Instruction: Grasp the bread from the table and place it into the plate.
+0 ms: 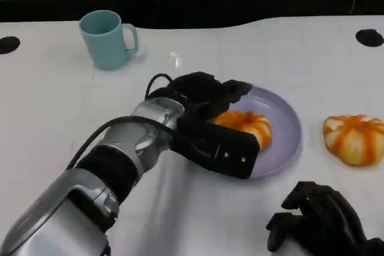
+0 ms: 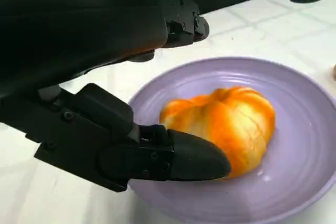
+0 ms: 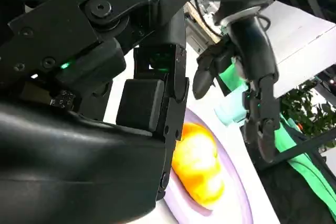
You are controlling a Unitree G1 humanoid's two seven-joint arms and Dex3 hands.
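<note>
Bread [image 1: 245, 125] already inside the plate [image 1: 287, 118], lying on its lavender floor toward the near rim — placing looks as good as done. Left hand [image 1: 207, 103] over the plate's near-left rim, fingers spread on either side of the bread; one finger [image 2: 191, 156] touching its near flank, upper fingers well clear, so apparently let go rather than gripping. Left to do, judging from this: draw the left hand back off the plate. Right hand [image 1: 321, 217] low and near of the plate, fingers curled in, holding nothing. Second bun [image 1: 355, 138] right of the plate, on the table [image 1: 54, 100]; blue mug [image 1: 108, 39] far-left of the plate.
</note>
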